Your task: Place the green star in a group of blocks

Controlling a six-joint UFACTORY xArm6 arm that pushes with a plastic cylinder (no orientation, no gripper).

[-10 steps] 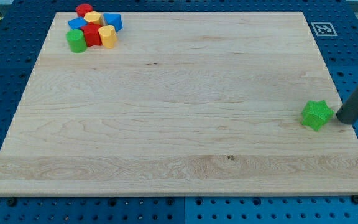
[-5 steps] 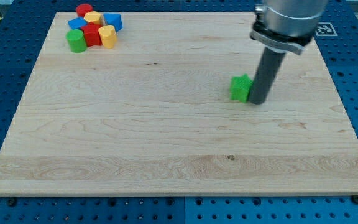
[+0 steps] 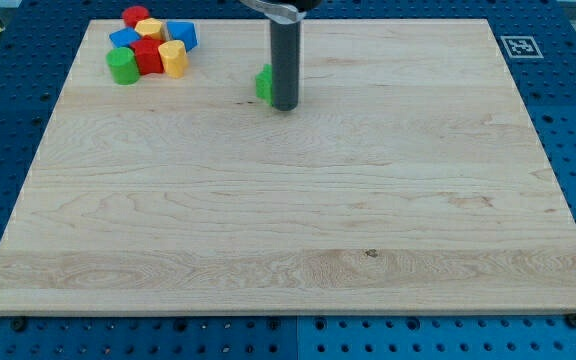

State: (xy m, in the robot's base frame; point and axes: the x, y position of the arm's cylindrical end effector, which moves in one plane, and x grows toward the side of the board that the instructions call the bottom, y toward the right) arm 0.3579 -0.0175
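The green star (image 3: 264,83) lies on the wooden board (image 3: 288,200) in the upper middle, mostly hidden behind my rod. My tip (image 3: 284,106) touches the star's right side. A group of blocks sits at the view's top left: a green cylinder (image 3: 122,66), a red block (image 3: 148,55), a yellow block (image 3: 173,59), a blue block (image 3: 182,35), a red cylinder (image 3: 135,16), another yellow block (image 3: 150,28) and another blue block (image 3: 123,39). The star is well to the right of this group.
A black-and-white marker tag (image 3: 521,46) is stuck at the board's top right corner. Blue perforated table surface (image 3: 8,120) surrounds the board on all sides.
My tip has pushed the green star from the board's right edge up and to the left, across the middle, towards the group of blocks.
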